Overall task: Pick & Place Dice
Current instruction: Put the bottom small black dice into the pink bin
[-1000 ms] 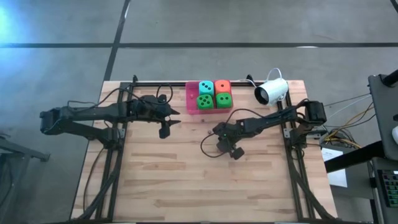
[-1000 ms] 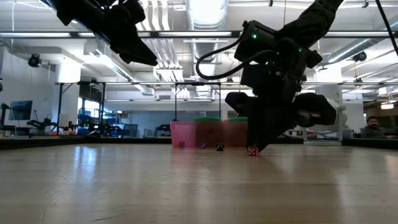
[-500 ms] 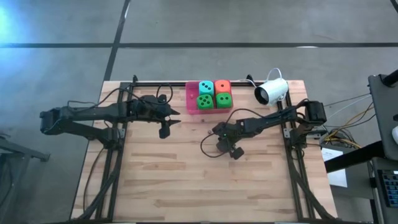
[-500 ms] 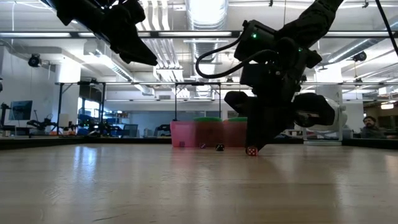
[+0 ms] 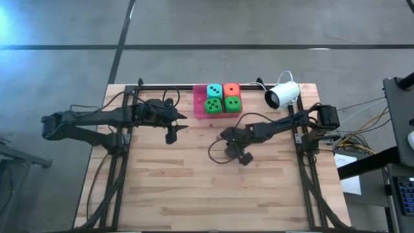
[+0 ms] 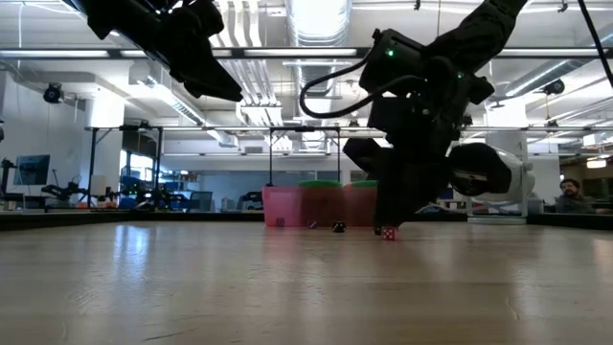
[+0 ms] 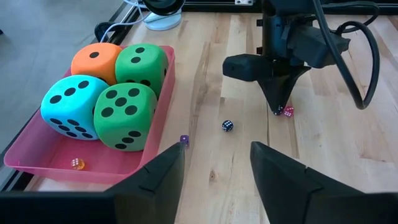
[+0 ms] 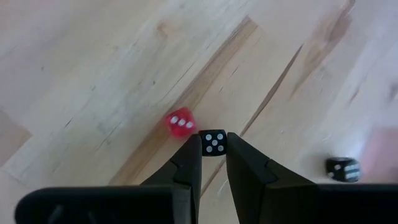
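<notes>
R claw (image 8: 213, 144) slightly shifted, now clamped on small black die (image 8: 213, 142); L claw (image 7: 216, 163) agape, empty.

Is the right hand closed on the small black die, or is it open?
Closed on it. In the right wrist view, the small black die sits pinched between the right hand's two dark fingertips, beside a small red die on the wooden table.

Pale wooden plank surface (image 5: 194, 188), darker grain streaks. Pink plastic tray (image 7: 37, 155) upper centre of high view. Inside: teal foam cube (image 7: 67, 107), two bright green foam cubes (image 7: 126, 115), orange foam cube (image 7: 94, 60), all with dark round pips. Tiny translucent amber die (image 7: 77, 163) in tray. Small red die (image 8: 180, 124), white pips. Small black die (image 8: 213, 142), white pips. Small purple die (image 7: 184, 139). White camera (image 5: 283, 95). Dark arms.
</notes>
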Motion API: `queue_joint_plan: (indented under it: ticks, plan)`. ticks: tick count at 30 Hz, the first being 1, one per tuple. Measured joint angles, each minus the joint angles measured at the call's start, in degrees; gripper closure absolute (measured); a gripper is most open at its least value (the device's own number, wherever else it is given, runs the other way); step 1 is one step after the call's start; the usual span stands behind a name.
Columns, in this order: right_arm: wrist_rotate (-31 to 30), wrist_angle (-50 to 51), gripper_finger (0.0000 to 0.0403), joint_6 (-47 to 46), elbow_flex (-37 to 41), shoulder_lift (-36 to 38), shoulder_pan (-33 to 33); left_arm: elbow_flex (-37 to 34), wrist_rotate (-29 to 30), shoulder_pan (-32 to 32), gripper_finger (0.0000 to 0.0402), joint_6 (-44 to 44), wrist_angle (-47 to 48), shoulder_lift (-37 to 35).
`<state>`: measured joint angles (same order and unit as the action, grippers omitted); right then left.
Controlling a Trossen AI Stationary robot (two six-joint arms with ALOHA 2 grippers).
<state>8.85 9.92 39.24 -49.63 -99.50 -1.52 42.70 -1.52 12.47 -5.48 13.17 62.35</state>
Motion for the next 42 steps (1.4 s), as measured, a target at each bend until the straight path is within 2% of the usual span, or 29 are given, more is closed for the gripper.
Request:
queue_joint_plan:
  ticks: [11, 16, 19, 24, 29, 35, 42]
  plan:
    - [-0.3, 0.1, 0.0349, 2.8, -2.1, 2.2, -0.3, 0.0, 0.0, 0.0, 0.0198, 0.1, 0.0, 0.0]
    - [-5.0, -1.3, 0.0349, 3.9, -2.7, 5.2, -1.8, 0.0, 0.0, 0.0, 0.0194, 0.1, 0.0, 0.0]
    - [-6.3, -5.7, 0.0349, 3.8, -2.7, 6.0, -3.9, 0.0, 0.0, 0.0, 0.0191, 0.1, 0.0, 0.0]
    - [-6.3, -16.5, 0.0349, -2.5, -2.7, 5.8, -9.1, 0.0, 0.0, 0.0, 0.0187, 0.1, 0.0, 0.0]
    - [-6.4, -21.0, 0.0349, -12.6, -2.7, 5.7, -15.4, 0.0, 0.0, 0.0, 0.0192, 0.1, 0.0, 0.0]
    - [-0.2, -21.8, 0.0349, -16.6, -6.5, 2.3, -20.4, 0.0, 0.0, 0.0, 0.0205, 0.0, 0.0, 0.0]
    - [0.2, -19.0, 0.0348, -17.8, -15.0, -4.8, -22.3, 0.0, 0.0, 0.0, 0.022, 0.0, 0.0, 0.0]
